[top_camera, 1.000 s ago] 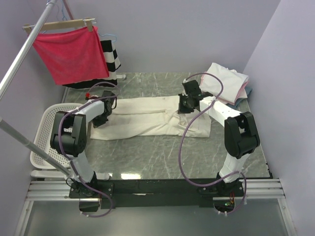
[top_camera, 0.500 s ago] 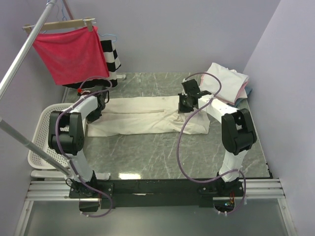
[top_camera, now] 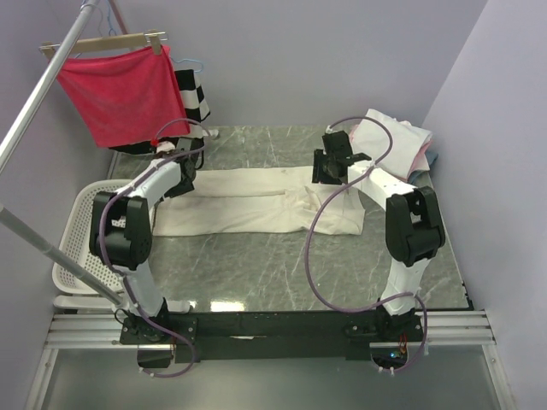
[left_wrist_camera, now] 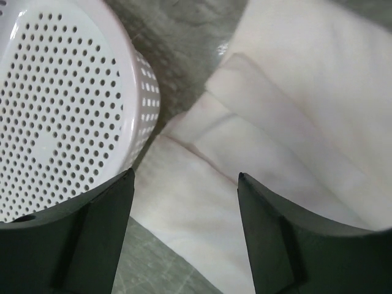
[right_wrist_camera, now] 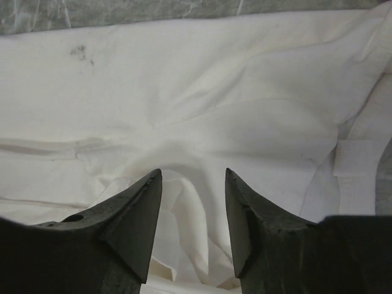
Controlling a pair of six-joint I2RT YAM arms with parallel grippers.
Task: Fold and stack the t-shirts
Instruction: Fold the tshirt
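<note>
The cream t-shirt (top_camera: 256, 203) lies as a long folded band mid-frame; left fingers (left_wrist_camera: 92, 239) and right fingers (right_wrist_camera: 128, 226) gape empty. Next, probably, regrip 1 end and fold crosswise.

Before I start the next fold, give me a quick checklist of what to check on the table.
1. Left gripper open and empty: ok, over the shirt's left end.
2. Right gripper open, nothing pinched: ok, fingers apart above the cloth.
3. Cream shirt lying as one long folded strip on the table: ok.
4. Cloth smooth at the right end: not ok, it is creased and bunched beneath the right gripper.
5. Shirt's left end clear of the white basket: cannot tell, they sit very close.
6. Stack of folded shirts in place at the far right corner: ok.
</note>
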